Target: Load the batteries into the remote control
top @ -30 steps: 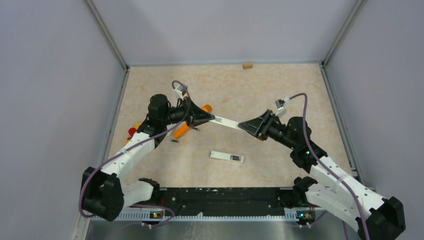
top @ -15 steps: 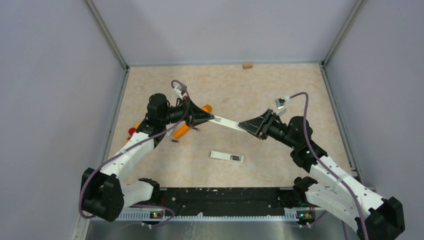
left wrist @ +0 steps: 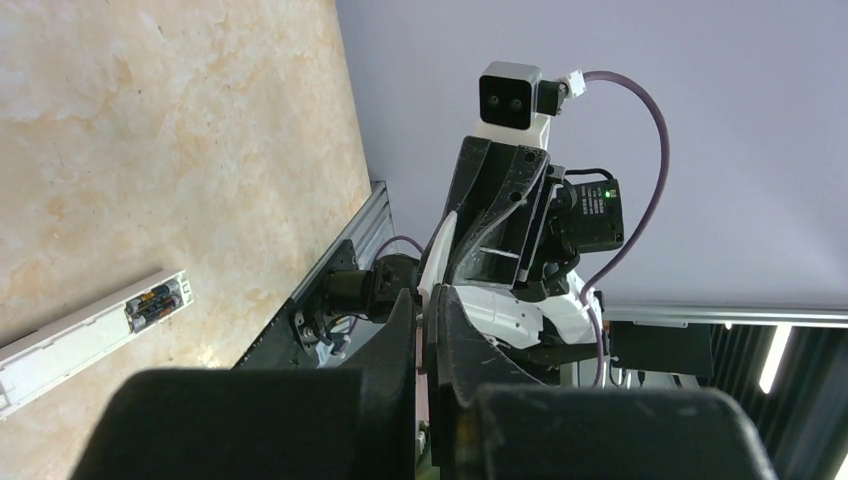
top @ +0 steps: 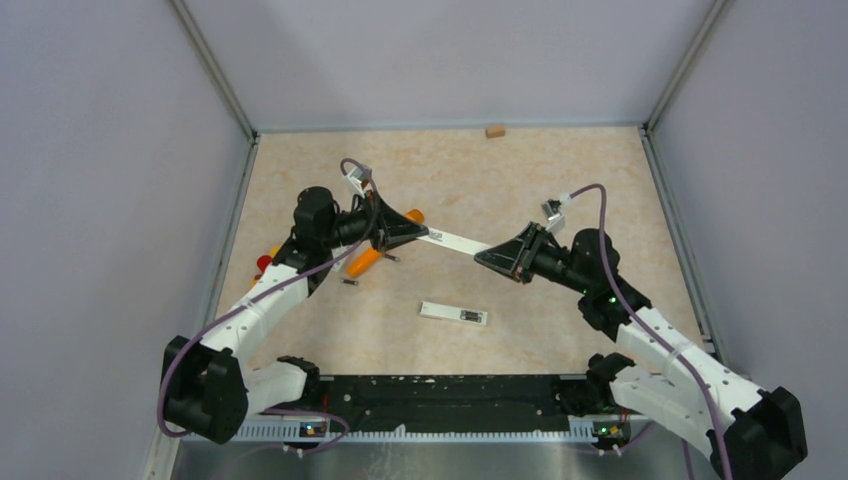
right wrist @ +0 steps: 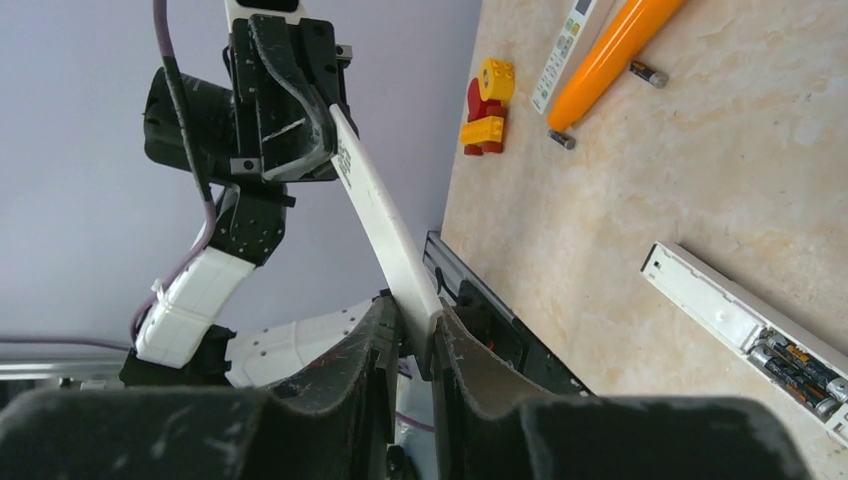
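Note:
My left gripper holds one long flat white piece (top: 455, 243) with a printed label, raised above the table. My left gripper (top: 420, 232) is shut on its left end, my right gripper (top: 482, 255) slightly open around its right end. The piece runs edge-on between the left jaws (left wrist: 437, 265) and slants up from the right jaws (right wrist: 385, 220). A white remote (top: 453, 313) lies on the table below, its compartment open with batteries (right wrist: 795, 362) inside. Two loose batteries (right wrist: 648, 73) (right wrist: 560, 138) lie by an orange tube (right wrist: 610, 50); both show from above (top: 349, 282).
Another white buttoned piece (right wrist: 565, 45) lies beside the orange tube (top: 365, 260). A red and yellow brick toy (right wrist: 485, 110) sits near the left wall (top: 265, 262). A small tan block (top: 494, 130) lies at the back edge. Metal rails border the table.
My right gripper has shifted slightly left and down with its fingers open around the white piece. The left gripper and the things on the table have not moved.

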{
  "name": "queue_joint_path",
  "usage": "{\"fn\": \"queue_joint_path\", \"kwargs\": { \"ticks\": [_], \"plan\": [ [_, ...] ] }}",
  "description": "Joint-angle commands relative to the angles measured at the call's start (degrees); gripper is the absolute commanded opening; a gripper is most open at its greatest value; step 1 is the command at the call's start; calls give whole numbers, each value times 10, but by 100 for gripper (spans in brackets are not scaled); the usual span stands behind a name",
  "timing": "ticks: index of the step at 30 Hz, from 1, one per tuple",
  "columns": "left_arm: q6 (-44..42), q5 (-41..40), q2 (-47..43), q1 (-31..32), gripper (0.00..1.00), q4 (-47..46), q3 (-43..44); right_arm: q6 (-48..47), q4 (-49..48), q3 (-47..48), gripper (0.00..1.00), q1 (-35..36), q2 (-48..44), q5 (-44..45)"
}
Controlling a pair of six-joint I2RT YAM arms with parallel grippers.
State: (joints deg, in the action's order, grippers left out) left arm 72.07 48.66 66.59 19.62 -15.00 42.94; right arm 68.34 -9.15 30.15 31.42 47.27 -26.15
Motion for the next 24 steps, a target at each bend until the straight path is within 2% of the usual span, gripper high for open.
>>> {"fn": "queue_joint_path", "kwargs": {
  "ticks": [1, 2, 5, 7, 9, 19, 21, 23, 24],
  "plan": [
    [-3, -5, -20, -1, 0, -29, 2, 3, -7, 36, 18, -11, -6, -5],
    [-4, -5, -21, -1, 0, -27, 0, 1, -6, 36, 21, -12, -6, -6],
    [-7, -5, -24, -1, 0, -24, -4, 0, -7, 31, 49, -12, -10, -3],
    [-6, -4, -26, -2, 0, -23, -6, 3, -13, 27, 55, -12, -17, 2],
    [-7, -5, -28, -1, 0, -22, -6, 4, -14, 26, 56, -13, -21, 5],
    [-7, -4, -30, -1, 0, -17, -11, 29, -59, 1, 31, -13, -20, 15],
    [-9, -3, -30, -1, 0, -15, -12, 31, -58, -3, 21, -14, -19, 15],
    [-24, -9, -30, -1, 0, 3, -10, 30, -44, -3, 2, -14, -19, 17],
    [-39, -14, -31, -1, 6, 27, -6, 28, -36, -6, 0, -15, -19, 18]
  ]
}}
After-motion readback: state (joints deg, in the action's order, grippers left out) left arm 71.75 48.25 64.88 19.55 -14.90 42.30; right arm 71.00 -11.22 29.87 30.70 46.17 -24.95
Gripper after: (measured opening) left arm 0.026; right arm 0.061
